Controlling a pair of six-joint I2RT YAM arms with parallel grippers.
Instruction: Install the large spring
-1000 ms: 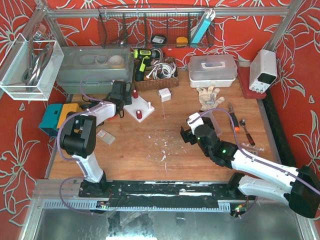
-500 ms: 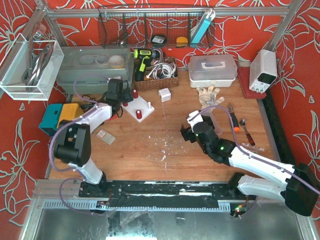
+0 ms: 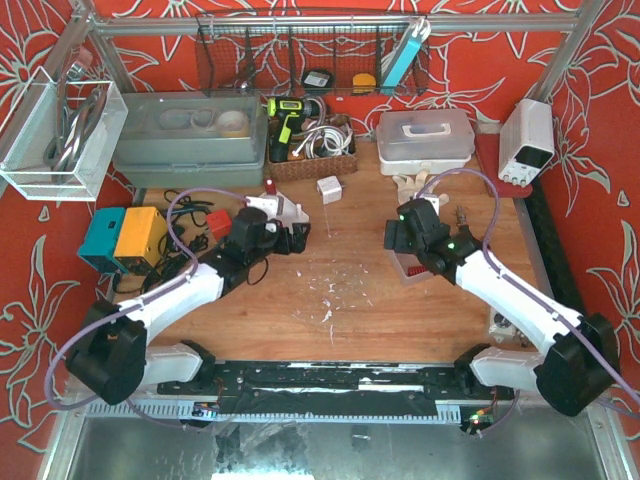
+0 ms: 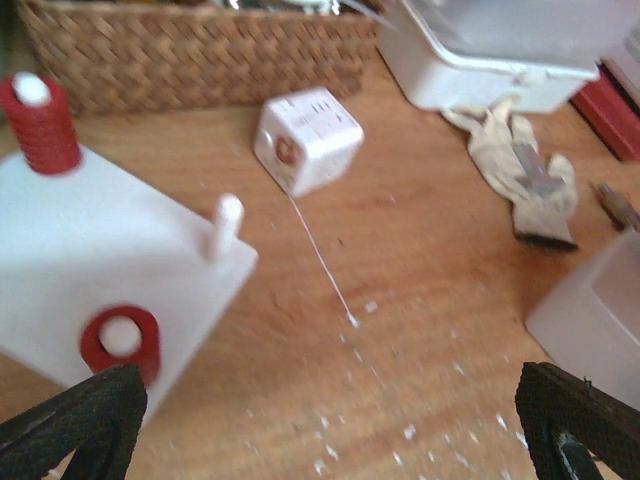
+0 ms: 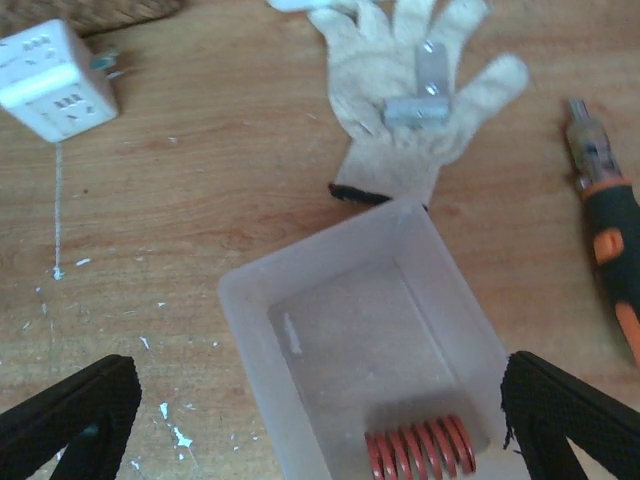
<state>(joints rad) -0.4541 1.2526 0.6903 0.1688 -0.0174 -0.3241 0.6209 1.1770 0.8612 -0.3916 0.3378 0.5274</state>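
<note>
Wooden table [image 5: 200, 200]; one red spring [image 5: 418, 450] in one bin [image 5: 310, 245]; left end effector [image 4: 325, 430], right end effector [image 5: 320, 420] both released.

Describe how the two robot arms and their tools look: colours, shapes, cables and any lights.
Both the left arm and the right arm have white tubular links joined by bulky black joints. A lilac cable loops loosely along each. Small green lights glow on the right arm. The left tool and right tool are black, each with two broad, matte fingers.
</note>
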